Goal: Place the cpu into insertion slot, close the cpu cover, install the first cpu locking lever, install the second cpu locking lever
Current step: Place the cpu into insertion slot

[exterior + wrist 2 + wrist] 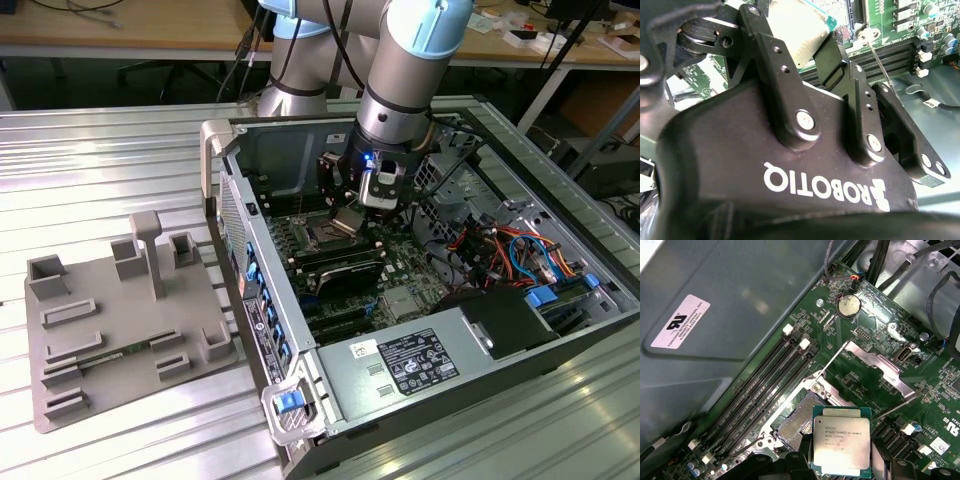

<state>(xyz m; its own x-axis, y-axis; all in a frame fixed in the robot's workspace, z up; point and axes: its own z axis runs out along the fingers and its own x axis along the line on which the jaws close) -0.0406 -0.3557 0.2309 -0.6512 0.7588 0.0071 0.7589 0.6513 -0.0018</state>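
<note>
Gripper jaws narrow, clamped on the cpu, just off the exterior view's right of the insertion slot (cpu cover up); a misaligned drop cd bend pins.

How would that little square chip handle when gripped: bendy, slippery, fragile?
Probably stiff: the cpu is a flat metal-topped plate, held by its edges without sagging. Its smooth top looks slippery, so the gripper pinching its thin edges could lose it. Likely light: it is thin and no bigger than the slot.
</note>
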